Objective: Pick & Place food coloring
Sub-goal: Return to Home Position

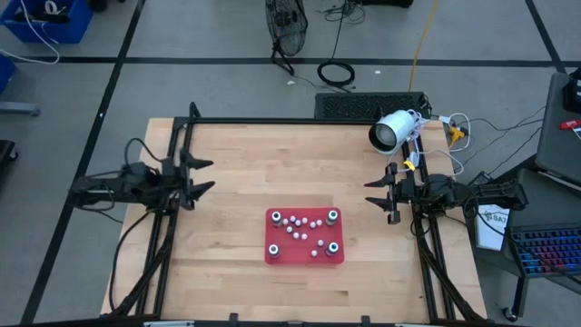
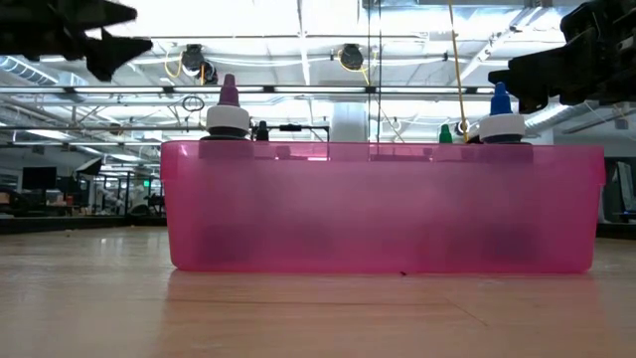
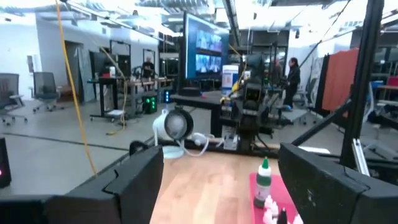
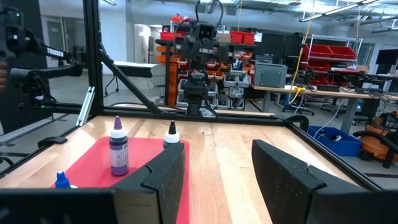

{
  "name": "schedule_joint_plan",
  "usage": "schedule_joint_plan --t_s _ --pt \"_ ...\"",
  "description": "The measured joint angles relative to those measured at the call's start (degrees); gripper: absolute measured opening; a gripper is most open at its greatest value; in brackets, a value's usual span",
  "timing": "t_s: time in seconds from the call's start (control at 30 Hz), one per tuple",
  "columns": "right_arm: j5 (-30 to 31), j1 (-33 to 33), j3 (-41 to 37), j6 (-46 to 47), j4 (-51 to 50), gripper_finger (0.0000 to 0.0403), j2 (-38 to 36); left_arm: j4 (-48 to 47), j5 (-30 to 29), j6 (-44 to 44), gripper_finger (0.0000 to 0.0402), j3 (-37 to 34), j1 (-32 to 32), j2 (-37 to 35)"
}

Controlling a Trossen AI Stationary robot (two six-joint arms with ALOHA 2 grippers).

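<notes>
Both pincers empty at the sides of the surface, with all the food coloring bottles (image 1: 300, 227) in the red bin (image 1: 290, 257).

The red bin sits on the wooden surface (image 1: 245, 154), roughly midway between the two arms. Four larger bottles stand upright, one in each corner of the bin, and the small whitish ones are clustered between them (count not resolvable). In the low view, a violet-tipped bottle (image 2: 229, 104) and a blue-tipped bottle (image 2: 501, 111) rise above the bin's rim at opposite ends. The left pincer (image 1: 204, 176) hovers at the left edge, fingers apart, holding nothing, well apart from the bin. The right pincer (image 1: 370, 193) is at the right edge, fingers likewise apart and empty. It is nearer the bin than the left one but not touching it.
</notes>
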Motion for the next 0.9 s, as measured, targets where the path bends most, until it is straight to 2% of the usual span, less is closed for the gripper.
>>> schedule_joint_plan --t_s 0.37,0.57,0.77,0.9 --pt "0.0 0.0 0.0 0.0 0.0 0.0178 0.0 1.5 0.2 -1.6 0.031 -6.5 0.0 0.0" --pt "0.0 0.0 0.0 0.0 0.0 0.0176 0.0 5.8 1.5 -2.2 0.0311 -11.4 0.0 0.0" --pt "0.0 0.0 0.0 0.0 0.0 0.0177 0.0 4.0 3.2 -4.3 0.0323 -11.3 0.0 0.0" --pt "0.0 0.0 0.0 0.0 0.0 0.0177 0.0 3.1 4.7 -2.2 0.0325 -11.2 0.0 0.2"
